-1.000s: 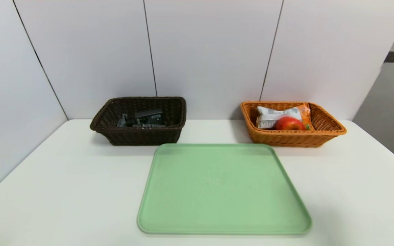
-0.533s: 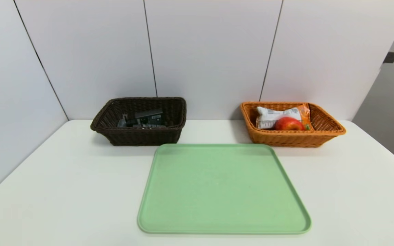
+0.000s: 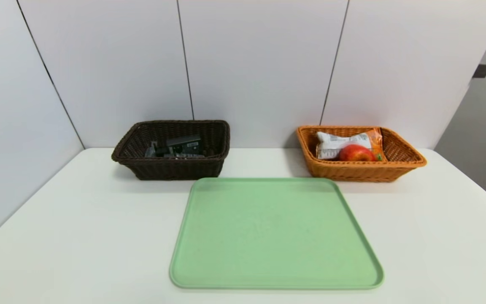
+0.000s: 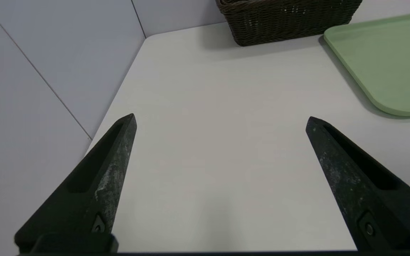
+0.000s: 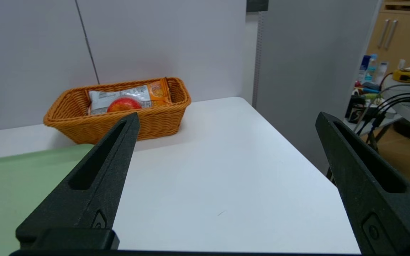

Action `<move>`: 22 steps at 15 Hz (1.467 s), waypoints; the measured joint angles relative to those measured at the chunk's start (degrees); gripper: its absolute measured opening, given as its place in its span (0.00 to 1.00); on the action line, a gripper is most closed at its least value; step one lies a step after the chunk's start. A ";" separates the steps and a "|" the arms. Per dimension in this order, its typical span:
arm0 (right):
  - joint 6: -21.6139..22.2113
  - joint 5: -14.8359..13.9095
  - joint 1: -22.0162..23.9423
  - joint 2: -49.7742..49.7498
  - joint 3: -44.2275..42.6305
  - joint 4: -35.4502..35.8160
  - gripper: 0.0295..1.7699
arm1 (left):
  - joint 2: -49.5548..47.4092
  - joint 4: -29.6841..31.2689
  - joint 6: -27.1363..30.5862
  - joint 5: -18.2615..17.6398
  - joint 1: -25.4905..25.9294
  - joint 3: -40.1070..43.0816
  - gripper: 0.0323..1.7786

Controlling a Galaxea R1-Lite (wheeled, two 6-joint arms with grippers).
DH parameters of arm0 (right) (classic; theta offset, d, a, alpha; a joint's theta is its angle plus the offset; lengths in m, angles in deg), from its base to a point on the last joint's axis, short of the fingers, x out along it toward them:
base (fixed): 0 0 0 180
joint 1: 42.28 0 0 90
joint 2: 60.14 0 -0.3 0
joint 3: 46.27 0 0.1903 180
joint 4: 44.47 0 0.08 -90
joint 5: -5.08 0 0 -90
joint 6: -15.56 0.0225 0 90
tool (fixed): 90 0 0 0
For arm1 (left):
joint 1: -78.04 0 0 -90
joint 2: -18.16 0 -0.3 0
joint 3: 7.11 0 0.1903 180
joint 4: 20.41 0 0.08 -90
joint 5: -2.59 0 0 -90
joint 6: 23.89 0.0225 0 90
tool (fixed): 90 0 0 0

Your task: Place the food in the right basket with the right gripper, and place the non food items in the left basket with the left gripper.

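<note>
Withdrawn from head view: the right gripper [image 5: 227,115]. Both pairs of jaws, the left gripper's [image 4: 221,115] included, are held wide apart. By the table's [image 3: 78,219] far edge, one round apple [image 3: 356,153] and one glossy packet [image 3: 340,143] are held in one orange wicker basket [image 3: 365,172]; several dark items [image 3: 184,145] in one dark basket [image 3: 177,171].

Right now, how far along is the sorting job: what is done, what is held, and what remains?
Done: the apple and snack packet lie in the orange-tan basket; dark non-food items sit in the dark brown basket. In hand: nothing; left claw and right claw stand open over the table. Left: apparently nothing, as the green tray is bare.
</note>
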 joint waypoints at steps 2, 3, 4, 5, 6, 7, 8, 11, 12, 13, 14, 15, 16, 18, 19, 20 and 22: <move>-1.28 2.18 -0.29 -4.82 0.98 -3.22 0.96 | -0.07 0.85 0.46 0.17 0.02 1.37 0.95; -2.57 3.02 -0.38 -6.69 1.30 -3.74 0.96 | -0.10 2.43 0.30 0.20 0.02 1.96 0.95; -4.17 4.11 -0.49 -7.98 1.71 -2.10 0.96 | -0.12 4.66 0.05 0.27 0.02 2.79 0.95; -5.90 5.45 -0.52 -8.90 2.60 1.30 0.96 | -0.12 8.00 -0.20 0.24 0.02 4.19 0.95; -7.18 6.83 -0.52 -9.48 4.14 4.66 0.96 | -0.15 11.82 -0.41 0.24 0.02 6.12 0.95; -8.06 8.05 -0.57 -9.89 6.10 8.11 0.96 | -0.15 16.37 -0.63 0.22 0.02 8.41 0.95; -9.18 9.31 -0.57 -10.14 8.66 11.91 0.96 | -0.15 21.86 -0.79 0.13 0.02 11.58 0.95; -10.92 12.87 -0.57 -10.44 14.31 19.54 0.96 | -0.15 37.86 -1.33 -1.46 0.02 20.49 0.95; -10.86 13.01 -0.57 -10.44 14.75 17.35 0.96 | -0.15 39.88 -2.21 -1.85 0.00 21.50 0.95; -10.62 13.01 -0.57 -10.44 14.99 13.54 0.96 | -0.15 38.83 -3.06 -2.05 0.02 22.05 0.95; -10.12 13.03 -0.57 -10.44 15.14 9.44 0.96 | -0.15 35.46 -3.75 -2.54 0.02 22.36 0.95; -9.35 13.29 -0.57 -10.44 15.14 4.72 0.96 | -0.15 32.45 -4.38 -3.15 0.02 22.47 0.95; -8.52 14.36 -0.57 -10.44 15.17 0.96 0.96 | -0.15 29.70 -4.74 -3.50 0.02 22.50 0.95; -7.31 17.21 -0.57 -10.44 15.17 -6.03 0.96 | -0.15 24.05 -6.36 -3.97 0.02 22.58 0.95; -6.60 17.30 -0.57 -10.44 15.17 -7.27 0.96 | -0.15 24.10 -7.23 -3.94 0.02 22.58 0.95; -5.69 17.24 -0.57 -10.44 15.17 -7.05 0.96 | -0.15 24.10 -7.56 -3.91 0.02 22.58 0.95; -3.75 17.10 -0.57 -10.44 15.17 -6.96 0.96 | -0.15 24.11 -9.34 -3.86 0.02 22.58 0.95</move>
